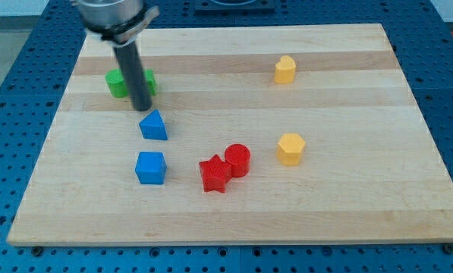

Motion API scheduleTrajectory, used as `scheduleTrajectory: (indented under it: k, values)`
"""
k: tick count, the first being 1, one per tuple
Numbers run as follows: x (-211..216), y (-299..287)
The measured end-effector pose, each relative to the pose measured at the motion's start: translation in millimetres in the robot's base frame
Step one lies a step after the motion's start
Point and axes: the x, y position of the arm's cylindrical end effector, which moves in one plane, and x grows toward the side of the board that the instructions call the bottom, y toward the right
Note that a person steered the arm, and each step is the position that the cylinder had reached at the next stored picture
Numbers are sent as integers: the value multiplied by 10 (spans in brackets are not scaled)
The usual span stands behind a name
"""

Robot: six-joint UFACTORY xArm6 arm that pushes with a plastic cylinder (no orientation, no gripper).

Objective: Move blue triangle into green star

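We see our tip [143, 109] resting on the wooden bench [347, 205] in the upper left part of the view, at the end of the straight dark rod [133, 72] that comes down from the view's top. We carry no fingers at all, so nothing is opened, closed or held; the rod simply stands on the board. Our tip sits between the two task blocks: the blue triangle [154, 126] lies just below it, a little toward the view's right, very close, though we cannot tell whether they touch. The green star [121, 83] lies just above and to the view's right of the tip, partly hidden behind the rod, with a green cylinder showing on the other side of it. Triangle and star are near each other but apart. Below the triangle sits a blue cube [150, 167]. Toward the view's bottom centre a red star [214, 174] touches a red cylinder [237, 160]. To the view's right a yellow hexagonal block [290, 149] stands at mid height, and another yellow block [284, 70] stands well above it near the top.
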Motion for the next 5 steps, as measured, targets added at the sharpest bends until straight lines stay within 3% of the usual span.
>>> scheduleTrajectory:
  k: [2,3,4,5]
  values:
    - [305,-448]
    - [593,-336]
    - [508,282]
    - [508,412]
